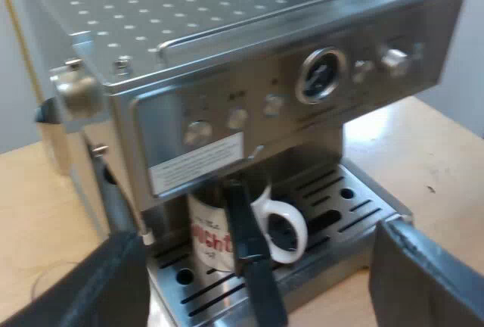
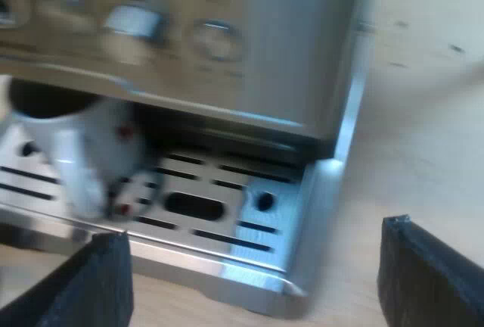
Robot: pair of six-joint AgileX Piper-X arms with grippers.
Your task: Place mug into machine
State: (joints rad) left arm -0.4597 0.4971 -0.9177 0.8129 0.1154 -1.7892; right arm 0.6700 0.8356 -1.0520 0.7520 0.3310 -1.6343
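Mug [image 1: 206,227] upright on drip tray [image 1: 361,207], long axis vertical, handle toward tray front. Left tool [image 1: 261,281], right tool [image 2: 261,278] wide open, empty.

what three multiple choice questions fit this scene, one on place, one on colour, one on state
1. Where does the mug stand? A) on the table B) on the machine's drip tray C) on the machine's top
2. What colour is the mug's body? A) white B) blue C) black
3. How are the right gripper's fingers? A) shut on the mug B) shut on nothing C) open, holding nothing

1 B: it sits on the slotted tray at the machine's front. 2 A: white with red lettering. 3 C: the two fingers stand wide apart, gripping nothing.
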